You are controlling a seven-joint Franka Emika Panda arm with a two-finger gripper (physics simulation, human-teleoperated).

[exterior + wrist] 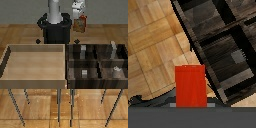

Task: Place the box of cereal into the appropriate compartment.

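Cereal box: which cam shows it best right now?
Wrist view. The box of cereal fills the lower frame, red face sharp, near the dark bin. In the exterior view it is small and blurry beneath the gripper.

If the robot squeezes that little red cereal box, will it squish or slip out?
Probably not. The box of cereal keeps straight edges and flat faces in the end effector, so it seems stiff. It's small, so likely light. Its smooth red front might slide a little. Set down upright, it could tip.

arm raised, fingers apparently closed
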